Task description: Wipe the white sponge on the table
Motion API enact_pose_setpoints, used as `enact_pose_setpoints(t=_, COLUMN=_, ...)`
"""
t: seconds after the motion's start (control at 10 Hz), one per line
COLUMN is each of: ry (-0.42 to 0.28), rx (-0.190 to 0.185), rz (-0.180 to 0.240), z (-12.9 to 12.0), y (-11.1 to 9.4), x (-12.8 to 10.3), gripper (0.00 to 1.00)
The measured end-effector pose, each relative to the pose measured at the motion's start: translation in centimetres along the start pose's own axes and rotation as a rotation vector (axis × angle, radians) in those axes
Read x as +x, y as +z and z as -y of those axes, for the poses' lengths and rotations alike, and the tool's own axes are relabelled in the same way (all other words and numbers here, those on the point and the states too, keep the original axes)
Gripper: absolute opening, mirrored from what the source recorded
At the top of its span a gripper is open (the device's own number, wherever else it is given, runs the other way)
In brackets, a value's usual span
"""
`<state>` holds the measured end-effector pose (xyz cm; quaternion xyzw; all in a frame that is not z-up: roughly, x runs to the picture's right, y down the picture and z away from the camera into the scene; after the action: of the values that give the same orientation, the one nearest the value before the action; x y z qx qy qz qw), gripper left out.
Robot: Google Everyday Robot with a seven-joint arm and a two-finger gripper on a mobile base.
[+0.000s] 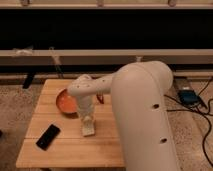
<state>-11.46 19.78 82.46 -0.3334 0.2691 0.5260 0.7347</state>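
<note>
Pressing white sponge [88, 130] | hand [88, 121] on table [70, 150] | writing: unreadable

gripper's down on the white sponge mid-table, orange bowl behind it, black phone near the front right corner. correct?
Not quite: the camera view shows the black phone near the table's front left corner, not the right. The rest holds: the gripper is down on the white sponge mid-table, with the orange bowl behind it.
</note>
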Motion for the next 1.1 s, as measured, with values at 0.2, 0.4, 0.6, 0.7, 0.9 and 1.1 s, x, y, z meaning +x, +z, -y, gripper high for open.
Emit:
enact_pose_setpoints(t=0.2, ry=-0.081, rx=-0.010, rz=-0.041, z=-1.2, y=0.2, x=1.3, gripper=0.00)
enact_pose_setpoints(t=0.4, ry=-0.108, rx=-0.015, rz=-0.071, z=-0.4, y=0.3, x=2.8, gripper=0.01)
enact_pose_setpoints(t=0.6, ry=-0.062, rx=-0.018, rz=-0.088, z=2.9, y=0.3, x=5.5, gripper=0.20)
enact_pose_setpoints(t=0.7, ry=-0.030, rx=-0.022, rz=-0.085, z=4.3, y=0.2, x=6.3, gripper=0.28)
enact_pose_setpoints(t=0.9, ry=0.093, rx=-0.031, rz=-0.057, z=8.4, y=-0.5, x=7.6, gripper=0.51)
enact_pose_setpoints(t=1.1, ry=0.168, rx=-0.036, rz=-0.019, z=10.4, y=-1.1, x=7.3, gripper=0.68)
